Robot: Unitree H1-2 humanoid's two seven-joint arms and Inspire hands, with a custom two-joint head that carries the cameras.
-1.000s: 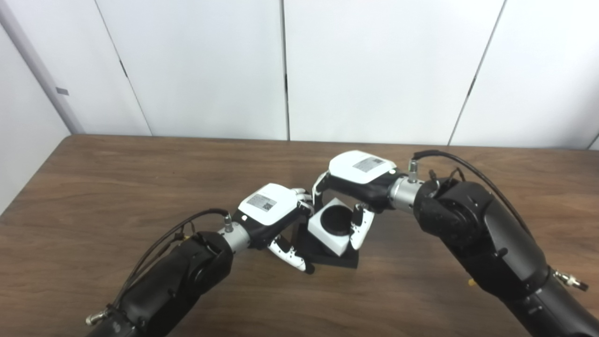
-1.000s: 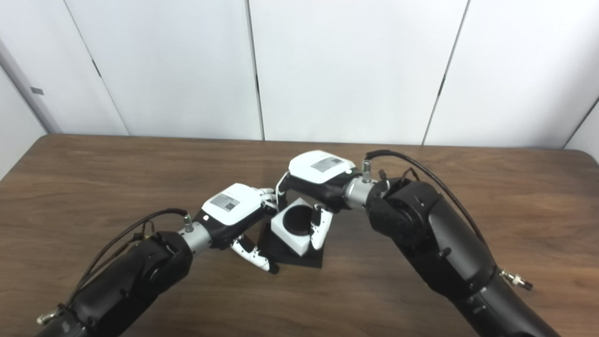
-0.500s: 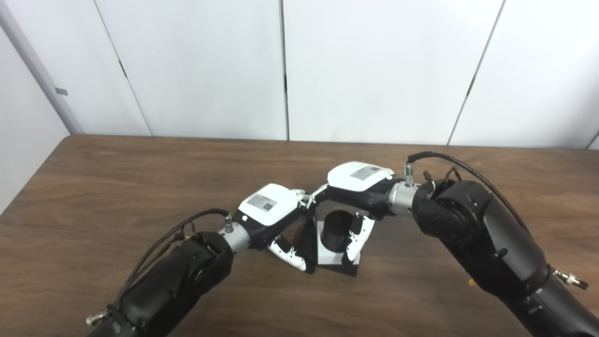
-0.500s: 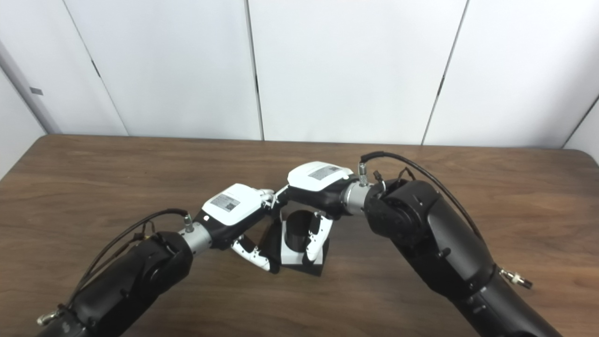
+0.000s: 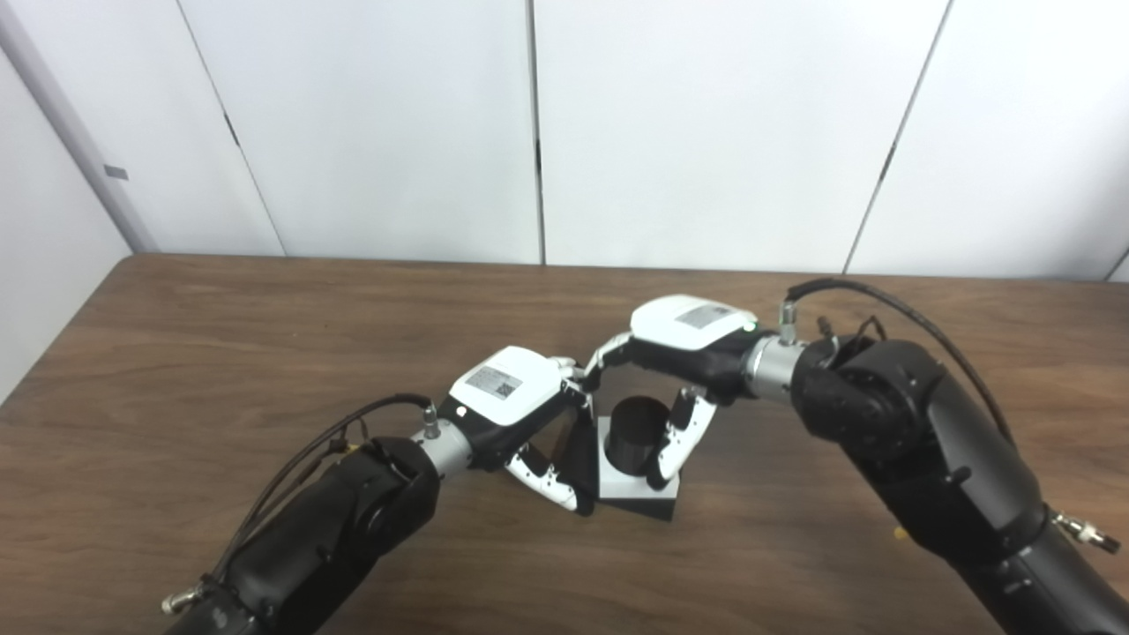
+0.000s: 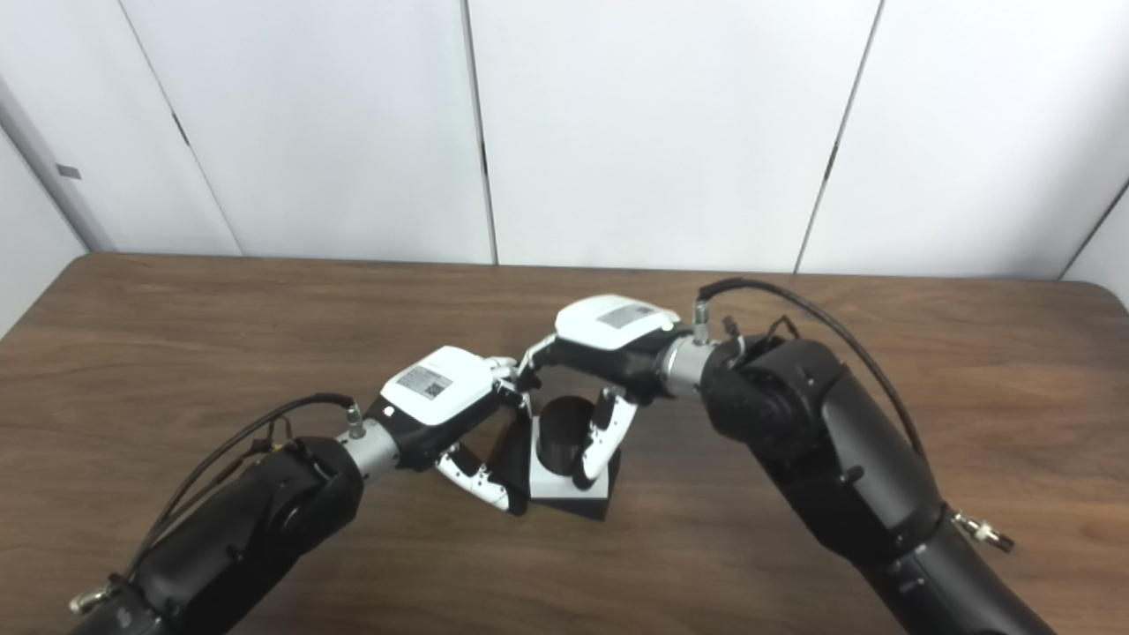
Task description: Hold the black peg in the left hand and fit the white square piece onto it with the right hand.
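In the left eye view the black peg [image 5: 637,432] stands upright on its dark base [image 5: 648,508] on the wooden table [image 5: 220,353], and the white square piece [image 5: 628,479] sits low around it, down on the base, so the fit looks made or nearly so. The left hand [image 5: 520,414] is clasped against the base's left side, its fingers [image 5: 551,481] curling down along the edge, most likely to keep the peg from sliding or tipping while the piece is pressed on. The right hand [image 5: 679,353] arches over the peg from behind; its fingers [image 5: 672,438] reach down the right side to the white piece, touching it, though whether they are gripping it or only resting on it I cannot tell. In the right eye view the same holds: the peg [image 6: 564,432] rises out of the white piece [image 6: 556,481], the left hand [image 6: 441,397] is closed on the base and the right hand [image 6: 609,339] bridges above. Nothing else lies on the table near the work. What crowds the spot is the hands themselves, their fingertips nearly meeting behind the peg, and the right forearm [image 6: 794,423] is close by, so withdrawing should need care not to nudge the base.
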